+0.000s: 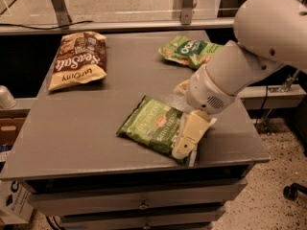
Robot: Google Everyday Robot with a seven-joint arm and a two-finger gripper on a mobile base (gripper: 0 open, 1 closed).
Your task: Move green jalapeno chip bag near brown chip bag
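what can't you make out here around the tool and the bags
1. Camera view: the tool sits over the right end of the jalapeno bag and covers it, so any grip on the bag is hidden.
2. Camera view: the arm hides the right end of the other green bag.
3. Camera view: the small print on the brown bag is too small to read.

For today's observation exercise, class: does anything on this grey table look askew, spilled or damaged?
Nothing looks spilled or torn. The olive-green crinkly chip bag lies diagonally, one corner near the grey table's front edge, under the cream gripper.
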